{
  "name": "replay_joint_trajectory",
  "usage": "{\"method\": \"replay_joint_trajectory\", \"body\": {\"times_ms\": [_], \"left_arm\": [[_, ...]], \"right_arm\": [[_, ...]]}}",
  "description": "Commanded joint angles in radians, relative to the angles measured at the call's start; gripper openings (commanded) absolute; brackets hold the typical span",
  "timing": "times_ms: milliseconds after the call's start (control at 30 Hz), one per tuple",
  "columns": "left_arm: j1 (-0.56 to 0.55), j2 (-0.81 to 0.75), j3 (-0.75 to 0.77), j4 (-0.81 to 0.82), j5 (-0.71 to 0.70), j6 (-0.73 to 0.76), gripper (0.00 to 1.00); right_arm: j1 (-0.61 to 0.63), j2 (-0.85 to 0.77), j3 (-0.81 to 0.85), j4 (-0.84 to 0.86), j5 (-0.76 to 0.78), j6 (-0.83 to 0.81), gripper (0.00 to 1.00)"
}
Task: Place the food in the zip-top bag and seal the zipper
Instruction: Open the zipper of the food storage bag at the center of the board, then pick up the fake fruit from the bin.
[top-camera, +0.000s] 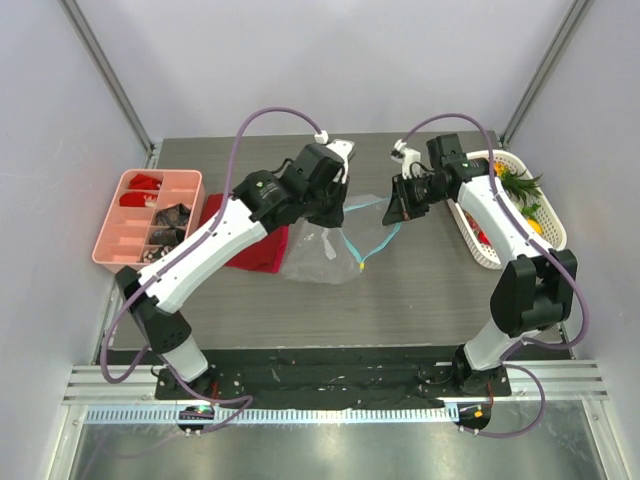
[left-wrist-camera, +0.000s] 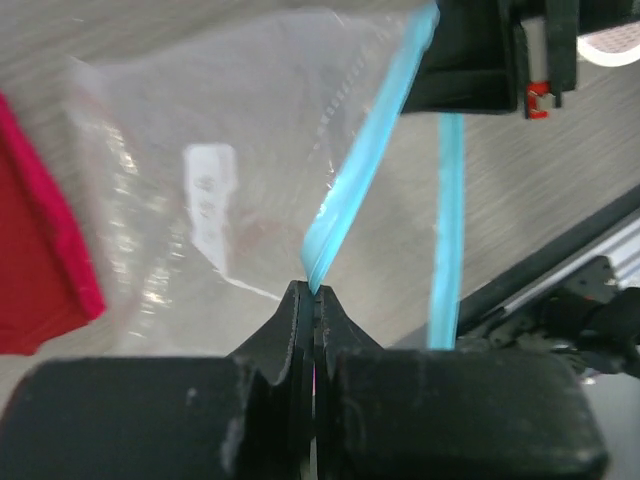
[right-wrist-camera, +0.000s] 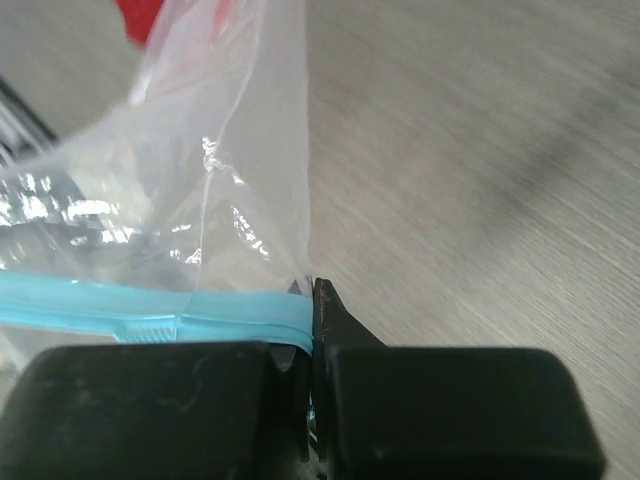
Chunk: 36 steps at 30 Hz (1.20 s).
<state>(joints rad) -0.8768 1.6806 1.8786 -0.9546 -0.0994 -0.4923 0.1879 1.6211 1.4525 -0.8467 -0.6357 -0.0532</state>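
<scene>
**Wrist views: zipper (left-wrist-camera: 365, 170) pinched by both grippers**

One white label (left-wrist-camera: 210, 195) sits mid-face on the zip-top bag (left-wrist-camera: 200, 110). It carries dark print, too blurred to read.

The left gripper (left-wrist-camera: 315, 298) is closed, its black fingers pressed together partway along the teal strip. From that pinch the strip runs taut up to the right gripper (left-wrist-camera: 470, 60), seen at the top of the left wrist view. A second teal band runs apart from the held one, beside it. In the right wrist view the right gripper is likewise clamped, on the strip at the bag's corner, with the clear film spreading away above the fingers.

From above, the bag's mouth spans between the two grippers at mid-table. Its thin, crinkly, glossy body sags onto the grey wood-grain table (top-camera: 420, 300).

The food is not at the bag. The pineapple (top-camera: 518, 183) with green leaves and the round orange (top-camera: 535, 226) lie in a white lattice basket (top-camera: 480, 255) at the table's right edge, just beside the right arm.

A folded red cloth (top-camera: 255, 250) touches the bag's left side — a pink divided tray (top-camera: 110, 245) stands further left.
</scene>
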Motion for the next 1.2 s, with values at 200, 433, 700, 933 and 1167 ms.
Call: {"method": "replay_joint_trajectory", "body": {"times_ms": [200, 433, 700, 933, 1167], "left_arm": [[0.193, -0.019, -0.145, -0.038, 0.014, 0.057, 0.0], [0.196, -0.018, -0.279, 0.194, 0.145, -0.04, 0.0], [0.196, 0.09, -0.2, 0.201, 0.15, -0.106, 0.0], [0.197, 0.113, -0.185, 0.22, 0.175, -0.126, 0.0], [0.197, 0.133, -0.147, 0.22, 0.182, -0.124, 0.0]], "right_arm": [[0.001, 0.149, 0.107, -0.189, 0.114, -0.421, 0.03], [0.01, 0.174, 0.227, -0.18, 0.084, -0.384, 0.59], [-0.13, 0.092, 0.304, -0.183, 0.041, -0.295, 0.93], [-0.463, 0.134, 0.453, -0.143, 0.102, -0.119, 0.93], [-0.698, 0.088, 0.345, 0.066, 0.166, 0.058, 0.93]]}}
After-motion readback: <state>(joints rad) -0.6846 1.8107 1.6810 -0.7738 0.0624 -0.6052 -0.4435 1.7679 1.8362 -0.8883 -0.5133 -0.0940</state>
